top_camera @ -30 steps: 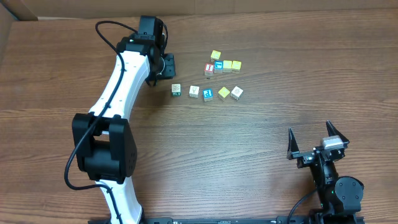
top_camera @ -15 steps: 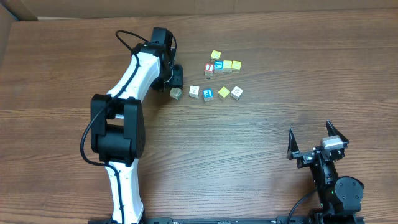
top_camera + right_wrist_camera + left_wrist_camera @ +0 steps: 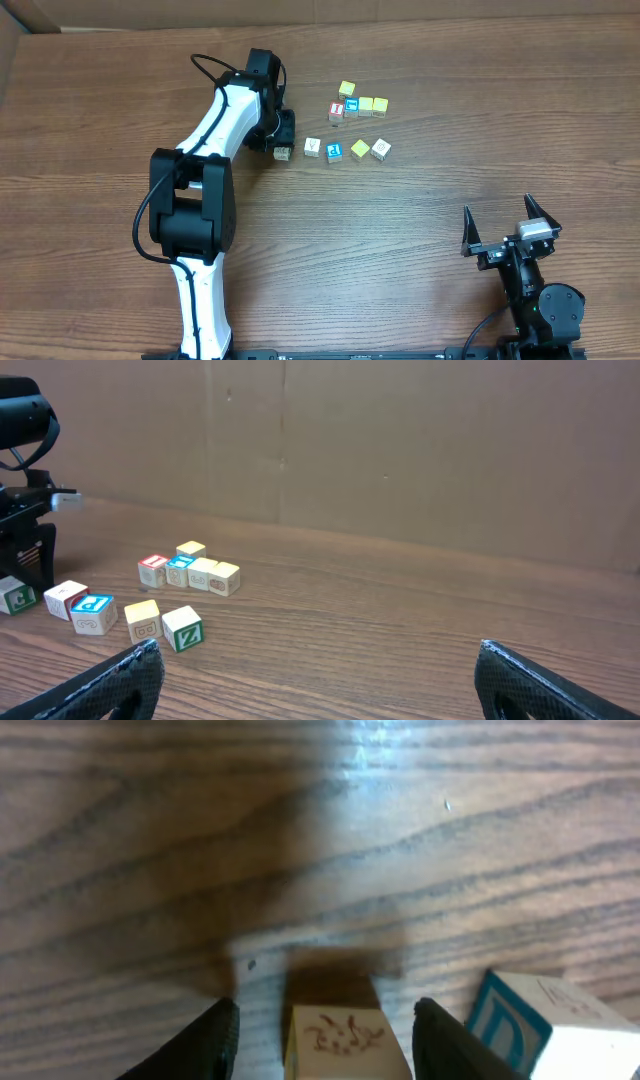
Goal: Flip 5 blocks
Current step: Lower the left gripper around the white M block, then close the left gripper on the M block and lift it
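Left claw is seen half-spread and lowered onto the brown wood-grain table, its two black fingers set either side of a small wooden cube with a pale top face bearing a brown drawing. A gap is visible on one side of that cube, so no firm grip is judged to be made. This cube is the leftmost of a loose row of five small wooden alphabet blocks laid just beyond the table's middle. Its neighbour, a blue-lettered white cube, is seen close by on the right. A second cluster, with a red-topped cube in it, is laid a little farther back and is not touched.

Right claw is held spread wide near the table's right front edge, well apart from every block.

The step in hand is judged to be the turning of the first block in the row, either just set down or about to be pinched. Next, a squarer closing on its side faces would be called for, then a lift and roll, with care taken that the blue-lettered neighbour is not knocked.
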Motion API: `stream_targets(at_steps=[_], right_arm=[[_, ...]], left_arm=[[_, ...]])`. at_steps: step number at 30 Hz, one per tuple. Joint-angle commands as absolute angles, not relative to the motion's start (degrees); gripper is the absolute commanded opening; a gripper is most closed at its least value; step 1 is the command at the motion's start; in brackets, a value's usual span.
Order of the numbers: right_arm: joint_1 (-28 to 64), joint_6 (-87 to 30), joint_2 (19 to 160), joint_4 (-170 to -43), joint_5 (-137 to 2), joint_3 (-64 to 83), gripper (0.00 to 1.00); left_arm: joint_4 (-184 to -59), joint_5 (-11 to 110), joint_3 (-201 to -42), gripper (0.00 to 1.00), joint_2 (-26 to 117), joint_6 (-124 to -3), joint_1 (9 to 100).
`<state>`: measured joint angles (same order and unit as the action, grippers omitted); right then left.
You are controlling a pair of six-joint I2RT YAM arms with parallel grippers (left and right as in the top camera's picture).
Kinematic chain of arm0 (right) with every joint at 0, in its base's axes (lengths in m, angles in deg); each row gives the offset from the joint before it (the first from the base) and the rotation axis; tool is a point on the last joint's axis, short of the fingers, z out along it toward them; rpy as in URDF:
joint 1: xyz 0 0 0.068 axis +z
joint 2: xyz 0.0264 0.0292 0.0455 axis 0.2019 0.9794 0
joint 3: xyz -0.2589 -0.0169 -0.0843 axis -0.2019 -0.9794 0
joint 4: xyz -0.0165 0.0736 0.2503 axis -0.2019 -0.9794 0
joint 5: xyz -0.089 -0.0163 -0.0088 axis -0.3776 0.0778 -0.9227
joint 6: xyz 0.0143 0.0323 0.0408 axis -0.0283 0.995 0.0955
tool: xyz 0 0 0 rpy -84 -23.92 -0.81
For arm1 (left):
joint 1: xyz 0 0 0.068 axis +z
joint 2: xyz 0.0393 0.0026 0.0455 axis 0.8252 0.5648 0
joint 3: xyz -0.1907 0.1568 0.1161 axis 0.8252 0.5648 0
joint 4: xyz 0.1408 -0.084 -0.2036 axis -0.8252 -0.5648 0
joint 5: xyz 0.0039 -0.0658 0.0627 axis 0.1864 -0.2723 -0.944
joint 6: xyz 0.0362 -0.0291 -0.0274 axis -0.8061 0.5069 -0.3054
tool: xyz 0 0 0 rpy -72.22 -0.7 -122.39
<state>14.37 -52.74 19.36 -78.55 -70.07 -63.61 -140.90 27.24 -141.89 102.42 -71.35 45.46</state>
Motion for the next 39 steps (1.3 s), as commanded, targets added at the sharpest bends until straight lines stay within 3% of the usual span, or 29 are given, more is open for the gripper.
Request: stream_targets(at_steps=[1, 4, 25, 39], right_arm=[[14.6, -52.8, 18.8, -78.3, -70.0, -64.2, 1.0], [14.6, -52.8, 18.8, -78.3, -70.0, -64.2, 1.0], [14.6, -52.8, 18.8, -78.3, -70.0, -64.2, 1.0], [14.6, -52.8, 18.8, -78.3, -70.0, -64.2, 1.0]], left_arm=[[-142.0, 28.3, -145.1, 0.45, 102.5, -71.0, 45.1], [-143.6, 28.2, -146.5, 0.4, 102.5, -71.7, 45.1], [-149.8, 19.3, -146.5, 0.43, 102.7, -73.3, 41.2], [-146.8, 20.7, -144.3, 0.33, 103.1, -66.5, 41.2]])
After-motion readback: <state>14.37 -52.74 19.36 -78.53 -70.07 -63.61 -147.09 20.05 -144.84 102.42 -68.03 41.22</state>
